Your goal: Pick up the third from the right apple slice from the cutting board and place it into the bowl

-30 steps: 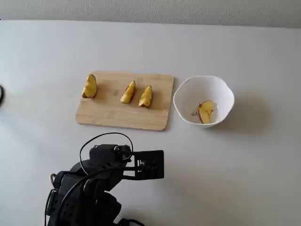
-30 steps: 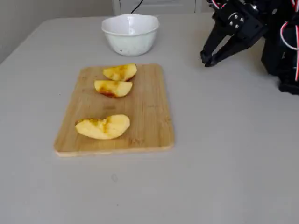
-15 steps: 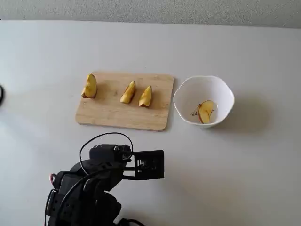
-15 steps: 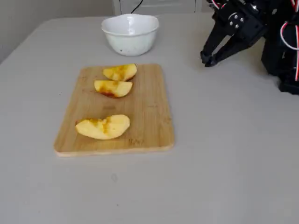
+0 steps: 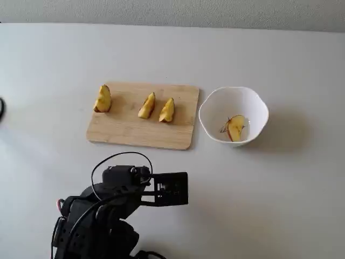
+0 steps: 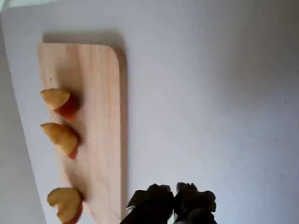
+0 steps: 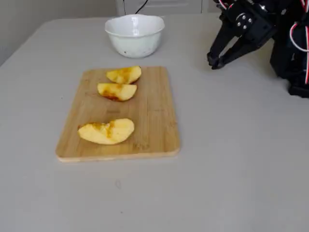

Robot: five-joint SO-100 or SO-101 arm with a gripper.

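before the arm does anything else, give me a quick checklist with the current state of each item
1. Apple slice is in the bowl: ok, one slice lies inside.
2. Nothing held in the claw: ok, its tips meet with nothing between them.
3. Claw clear of the cutting board: ok, it hangs over bare table beside the board.
4. Remaining wedges undisturbed: ok, three sit on the board, the left wedge apart from the middle wedge and the right wedge.
5. Bowl upright on the table, off the board: ok.
6. Slice in the bowl is the intended one: cannot tell.
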